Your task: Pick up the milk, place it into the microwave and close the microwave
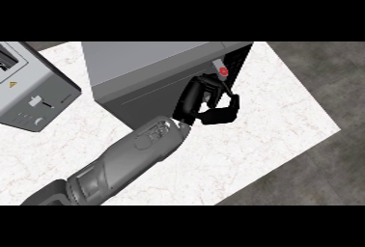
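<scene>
The grey microwave (pixel 146 62) stands at the back of the white counter, its dark open front (pixel 241 57) turned to the right. My left hand (pixel 196 103) reaches from the lower left to that front corner. Its fingers and thumb curl round the milk (pixel 223 71), of which only a thin white sliver and a red cap show between them. The milk is right at the edge of the opening; how far inside it is I cannot tell. My right hand does not show.
A grey toaster (pixel 32 91) stands at the left, close beside the microwave. The marble counter (pixel 278 120) spreads out in front and to the right, its edge running diagonally down the right side above a dark floor (pixel 328 72).
</scene>
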`<state>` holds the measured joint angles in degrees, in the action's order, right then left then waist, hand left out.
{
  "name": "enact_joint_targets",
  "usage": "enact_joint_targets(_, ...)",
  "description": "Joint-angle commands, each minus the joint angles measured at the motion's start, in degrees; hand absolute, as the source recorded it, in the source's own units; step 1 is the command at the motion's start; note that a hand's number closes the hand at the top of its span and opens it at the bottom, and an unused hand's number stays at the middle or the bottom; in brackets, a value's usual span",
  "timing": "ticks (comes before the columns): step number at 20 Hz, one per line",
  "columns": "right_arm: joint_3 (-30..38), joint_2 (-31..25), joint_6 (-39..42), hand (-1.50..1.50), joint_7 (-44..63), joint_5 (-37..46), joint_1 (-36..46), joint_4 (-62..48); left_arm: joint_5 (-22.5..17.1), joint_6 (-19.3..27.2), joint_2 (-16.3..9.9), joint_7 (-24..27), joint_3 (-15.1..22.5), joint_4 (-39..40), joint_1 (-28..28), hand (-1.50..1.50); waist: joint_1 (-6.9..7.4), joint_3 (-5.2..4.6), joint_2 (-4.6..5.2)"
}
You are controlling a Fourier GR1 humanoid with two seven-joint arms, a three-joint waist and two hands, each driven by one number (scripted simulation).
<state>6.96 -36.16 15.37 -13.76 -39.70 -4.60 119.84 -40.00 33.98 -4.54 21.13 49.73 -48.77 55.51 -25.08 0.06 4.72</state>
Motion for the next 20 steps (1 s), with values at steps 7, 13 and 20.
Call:
enact_joint_targets(7, 1.4, -1.5, 0.8, -1.5, 1.5, -3.3, 1.4, -0.5, -1.4, -0.3, 4.3, -0.6, 0.0, 2.4, 5.9, 1.5, -1.64, 0.09, 0.72)
enact_joint_targets(13, 3.9, -2.1, 0.3, -1.5, 1.8, -5.3, 1.6, -0.7, -5.3, 9.7, 4.5, -1.3, -6.4, 7.6, 3.4, 1.5, 2.03, 0.07, 0.19)
enact_joint_targets(20, 8.0, -2.7, -1.4, -1.5, 1.9, -6.7, 1.0, -0.2, -6.7, 6.4, 3.3, -0.2, -4.8, 11.6, 2.9, 1.5, 4.86, -0.06, 0.17)
